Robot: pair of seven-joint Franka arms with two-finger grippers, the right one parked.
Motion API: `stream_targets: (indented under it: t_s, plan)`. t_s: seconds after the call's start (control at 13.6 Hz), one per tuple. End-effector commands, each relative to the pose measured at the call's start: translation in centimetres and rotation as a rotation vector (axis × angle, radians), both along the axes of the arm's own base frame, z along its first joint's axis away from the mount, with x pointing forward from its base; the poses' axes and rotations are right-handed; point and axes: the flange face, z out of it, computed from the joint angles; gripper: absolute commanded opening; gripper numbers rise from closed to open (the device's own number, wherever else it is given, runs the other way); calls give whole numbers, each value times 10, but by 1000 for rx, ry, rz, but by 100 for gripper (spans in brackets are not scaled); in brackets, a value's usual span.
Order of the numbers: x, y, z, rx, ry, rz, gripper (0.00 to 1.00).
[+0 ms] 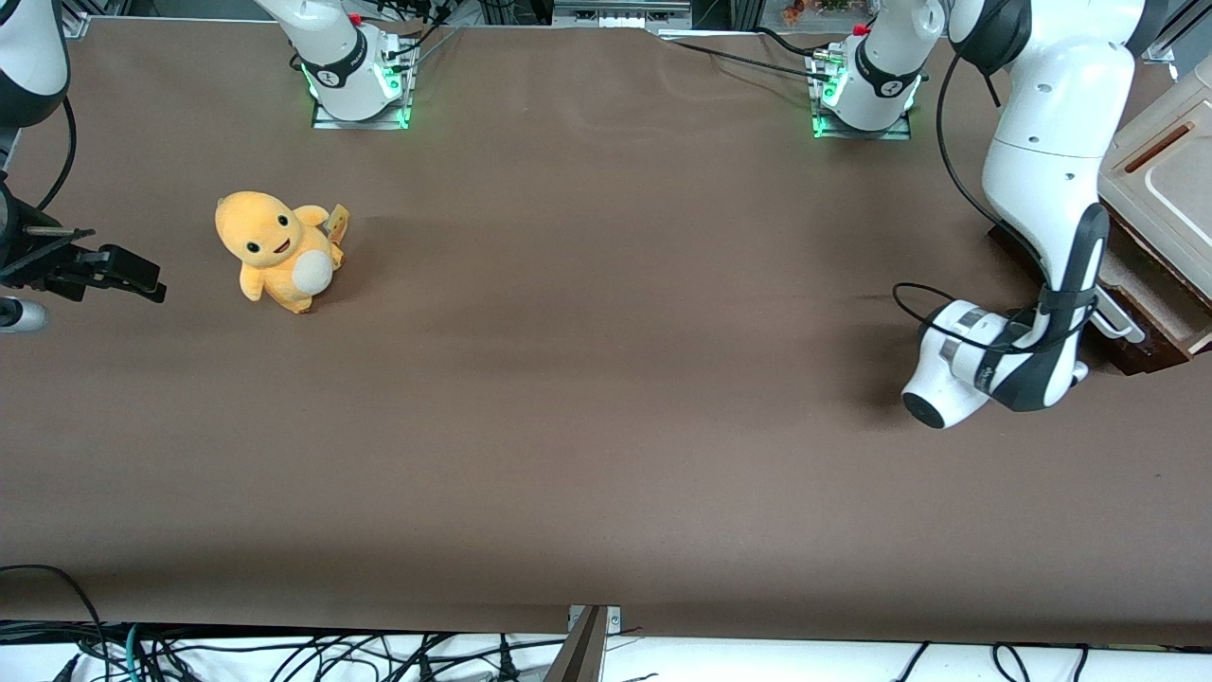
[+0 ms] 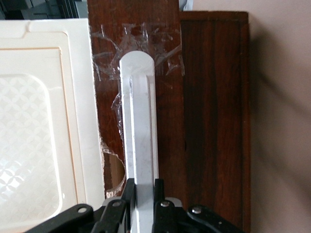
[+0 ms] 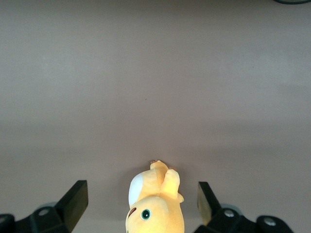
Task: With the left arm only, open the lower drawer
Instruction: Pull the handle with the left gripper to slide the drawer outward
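Left arm (image 1: 1046, 189): reaches down at the working arm's end of the table, wrist bent toward the cabinet front
Gripper (image 2: 145, 194): black fingers (image 2: 128, 194) clamped on the bar handle (image 2: 140, 131), one on each side, touching it
Lower drawer (image 2: 214, 121): dark brown wooden front; handle silver-white, clear tape around its rounded end; drawer sits low in the cabinet at the table edge, pulled out a little, pale inside showing
Cabinet (image 1: 1169, 166): cream-beige top, brown slot
Plush toy (image 1: 276, 248): yellow, upright on the brown table (image 1: 606, 398), toward the parked arm's end, well apart from the drawer
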Motion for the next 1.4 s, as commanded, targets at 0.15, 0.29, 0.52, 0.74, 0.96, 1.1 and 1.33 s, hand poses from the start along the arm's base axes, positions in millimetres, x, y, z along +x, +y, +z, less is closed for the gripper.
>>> stream_targets:
  t_s: [0.15, 0.29, 0.52, 0.74, 0.96, 1.1, 1.33]
  plan:
    - [12, -12, 8, 8, -5, -22, 0]
    - [10, -8, 4, 4, 1, -12, 9]
    - [8, -9, -1, -7, 13, -3, 99]
    - [10, -15, 5, -10, 12, -12, 100]
    - [18, -20, 24, -83, 30, -7, 100]
    - [36, -41, 59, -214, 9, 8, 100]
    - [43, -57, 126, -358, -28, 6, 100]
